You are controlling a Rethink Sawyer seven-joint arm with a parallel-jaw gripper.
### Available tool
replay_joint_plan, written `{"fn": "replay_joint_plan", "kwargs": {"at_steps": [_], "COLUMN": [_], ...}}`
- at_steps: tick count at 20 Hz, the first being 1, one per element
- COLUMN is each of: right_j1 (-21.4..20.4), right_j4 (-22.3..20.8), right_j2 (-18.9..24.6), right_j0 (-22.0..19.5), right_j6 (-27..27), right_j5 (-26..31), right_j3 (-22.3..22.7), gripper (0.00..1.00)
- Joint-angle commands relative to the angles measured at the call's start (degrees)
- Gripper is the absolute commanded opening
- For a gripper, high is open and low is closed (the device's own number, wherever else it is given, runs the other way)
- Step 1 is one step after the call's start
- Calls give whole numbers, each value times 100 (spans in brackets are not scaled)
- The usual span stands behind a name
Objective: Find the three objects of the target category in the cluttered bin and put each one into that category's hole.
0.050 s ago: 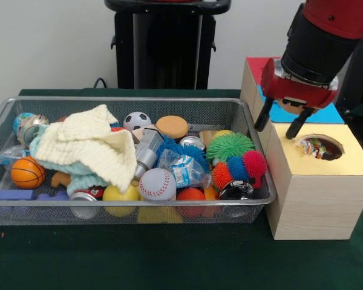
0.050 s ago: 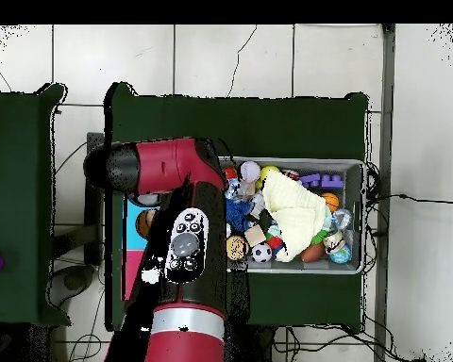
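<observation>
The hand (image 1: 281, 125) hangs spread and empty above the wooden box (image 1: 317, 187) at the table's edge, beside its yellow hole (image 1: 319, 147). Remaining targets lie in the wire bin (image 1: 124, 205); the cloth (image 1: 88, 148) may hide them, causing a wrong pick.

On the desk (image 1: 169, 260), the bin (image 1: 127, 208) sits left of the box (image 1: 314, 199) — the two just beside each other. A cloth (image 1: 91, 148) lies over the bin's left half; the tool (image 1: 282, 121) hangs above the box, left of its hole (image 1: 319, 147).
</observation>
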Motion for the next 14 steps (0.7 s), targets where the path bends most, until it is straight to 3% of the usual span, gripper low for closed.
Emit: {"fn": "replay_joint_plan", "kwargs": {"at_steps": [1, 5, 8, 14], "right_j1": [43, -151, -551, -1144], "right_j4": [-265, -378, -280, -256], "right_j2": [217, 199, 386, 674], "right_j0": [-281, -498, -815, -1266], "right_j6": [-108, -454, -697, -1111], "right_j5": [627, 830, 378, 60], "right_j3": [155, 181, 722, 1457], "gripper": [100, 100, 100, 100]}}
